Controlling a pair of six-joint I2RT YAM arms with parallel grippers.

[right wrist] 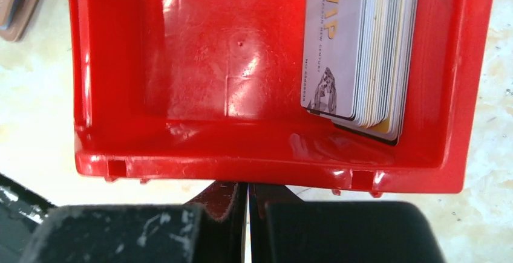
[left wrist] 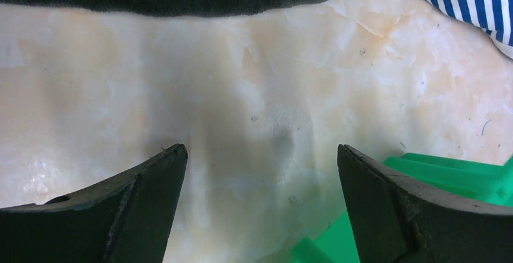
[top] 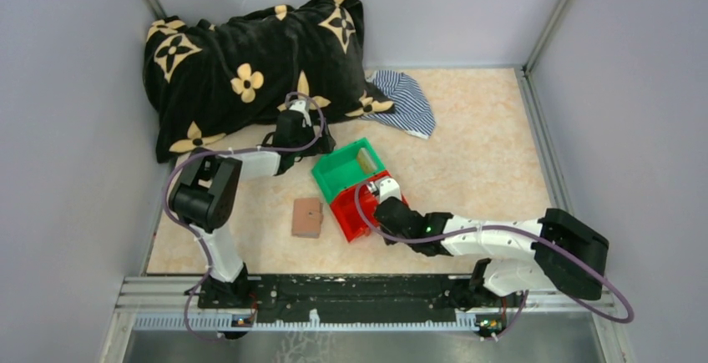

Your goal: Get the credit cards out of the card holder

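Since the credit cards (right wrist: 357, 51) look thin, stiff and slick, pinch their edges; right end effector (right wrist: 247, 195) is pressed together, left end effector (left wrist: 261, 152) spread.

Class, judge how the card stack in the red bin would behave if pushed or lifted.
The credit cards look thin and glossy, so the stack would probably fan apart when pushed. Each seems stiff and light. Close against the red bin wall, gripping looks awkward.

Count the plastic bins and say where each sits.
2. The green bin sits mid-table; the red bin sits nearer the arms, holding a card stack. The blanket could hide more.
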